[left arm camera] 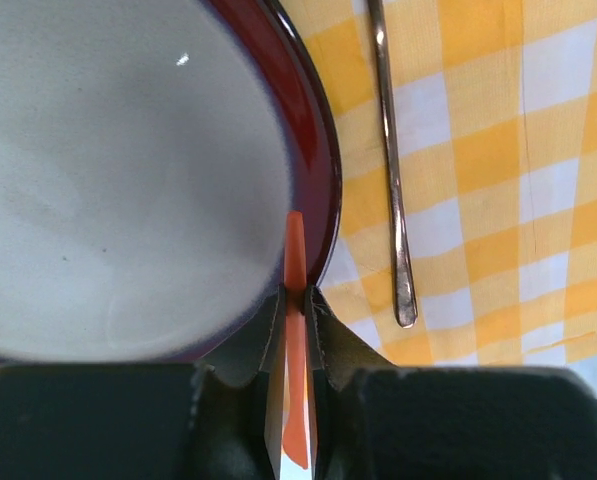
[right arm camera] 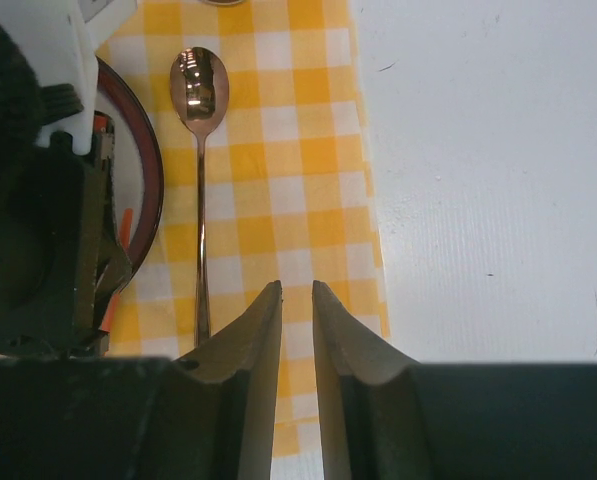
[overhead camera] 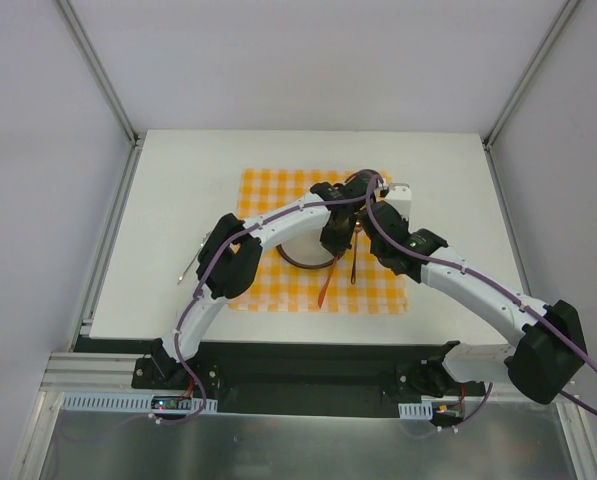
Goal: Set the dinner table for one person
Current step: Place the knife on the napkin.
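The dinner table [overhead camera: 188, 170] is a white top with an orange-and-white checkered mat [overhead camera: 268, 190] in its middle. On the mat lies a plate [left arm camera: 323, 180], white inside with a dark red rim. My left gripper [left arm camera: 298, 292] hangs over the plate's right rim, shut on a thin flat orange utensil [left arm camera: 295, 250] that trails toward the near edge [overhead camera: 325, 290]. A metal spoon [right arm camera: 200, 90] lies on the mat just right of the plate. My right gripper [right arm camera: 296, 287] hovers over the mat beside the spoon's handle, jaws a little apart with nothing between them.
A silver utensil [overhead camera: 188, 262] lies on the bare table left of the mat. My left arm reaches over the plate and my right arm stays to the right of it, close together. Bare white table [right arm camera: 478, 200] runs to the right of the mat's edge. Metal frame posts stand at the back corners.
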Motion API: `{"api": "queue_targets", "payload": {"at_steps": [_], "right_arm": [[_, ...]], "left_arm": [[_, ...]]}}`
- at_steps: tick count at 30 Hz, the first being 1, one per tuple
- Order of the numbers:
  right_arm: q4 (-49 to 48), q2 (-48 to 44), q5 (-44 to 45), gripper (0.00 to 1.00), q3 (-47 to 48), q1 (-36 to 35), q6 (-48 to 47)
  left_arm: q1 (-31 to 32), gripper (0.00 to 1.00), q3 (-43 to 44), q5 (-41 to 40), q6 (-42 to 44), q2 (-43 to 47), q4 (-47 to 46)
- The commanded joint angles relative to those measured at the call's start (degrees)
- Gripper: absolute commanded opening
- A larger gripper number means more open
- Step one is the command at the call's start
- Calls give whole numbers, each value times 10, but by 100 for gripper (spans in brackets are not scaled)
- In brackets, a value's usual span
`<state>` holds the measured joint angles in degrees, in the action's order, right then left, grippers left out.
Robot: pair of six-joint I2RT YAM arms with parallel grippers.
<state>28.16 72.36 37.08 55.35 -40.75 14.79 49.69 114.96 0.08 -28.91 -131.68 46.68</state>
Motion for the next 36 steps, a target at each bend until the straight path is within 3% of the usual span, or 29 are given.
{"api": "queue_targets", "payload": {"at_steps": [1,3,8,30,36], "right_arm": [[8,-19,14,22,-2,-1,6],[8,-18,15,22,-2,0,5],[8,-19,14,22,-1,0,4],[27,-33,17,22,6,-1,-4],[26,-25,4,22,-8,-1,-6]], "left_arm": [[10,9,23,14,16,-2,15],[11,19,23,14,17,-2,16],[13,26,23,17,18,-2,17],[36,25,12,2,14,41,22],[36,24,-42,-78,-4,105,24]]}}
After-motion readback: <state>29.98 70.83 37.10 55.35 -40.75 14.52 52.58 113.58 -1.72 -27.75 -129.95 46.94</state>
